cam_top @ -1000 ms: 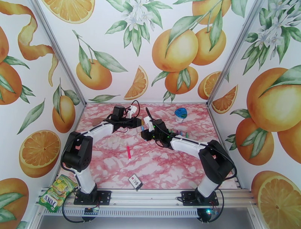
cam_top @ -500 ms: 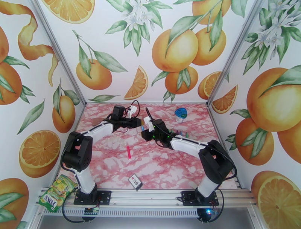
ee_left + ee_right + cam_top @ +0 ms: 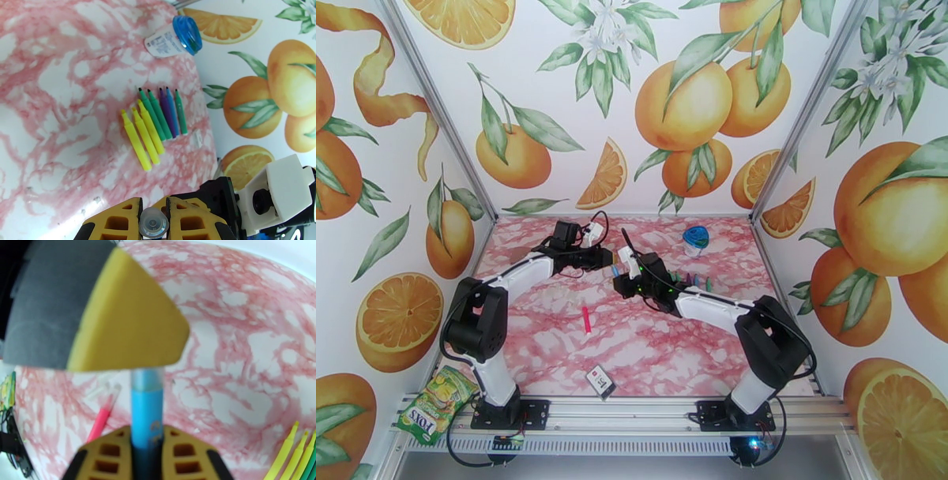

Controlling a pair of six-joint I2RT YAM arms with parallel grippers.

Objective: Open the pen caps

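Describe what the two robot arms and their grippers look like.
The left arm and right arm have white links between bulky black joints, black cables looping at the wrists, and a white camera block on each. The left gripper and right gripper have yellow fingers with cut-out pockets.

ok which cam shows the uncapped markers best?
Left wrist: the uncapped markers lie in a full row, tips visible. Top external shows them small, beside the right arm. Right wrist catches yellow and green ends at its corner.
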